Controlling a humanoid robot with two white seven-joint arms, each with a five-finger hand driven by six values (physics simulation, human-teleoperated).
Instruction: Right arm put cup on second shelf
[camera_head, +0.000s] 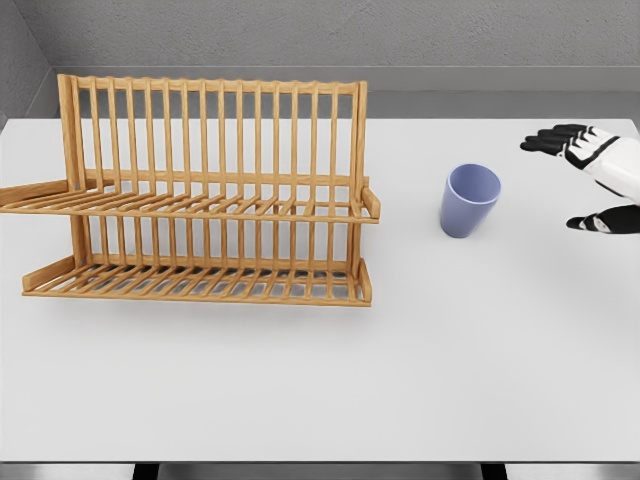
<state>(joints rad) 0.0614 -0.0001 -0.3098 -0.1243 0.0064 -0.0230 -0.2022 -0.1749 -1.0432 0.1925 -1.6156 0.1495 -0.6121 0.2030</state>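
A lavender-blue cup (469, 200) stands upright on the white table (320, 380), right of the middle. A wooden dish rack (200, 190) with two slatted shelves, an upper one (200, 205) and a lower one (200, 283), fills the left half. My right hand (580, 180) enters from the right edge, level with the cup and a short gap to its right. Its dark fingers (550, 140) are spread above and the thumb (600, 220) below, with nothing between them. The left arm does not show.
The rack's tall back rail of vertical slats (210, 130) rises above the upper shelf. A grey wall runs behind the table's far edge. The table's front edge lies near the bottom of the picture.
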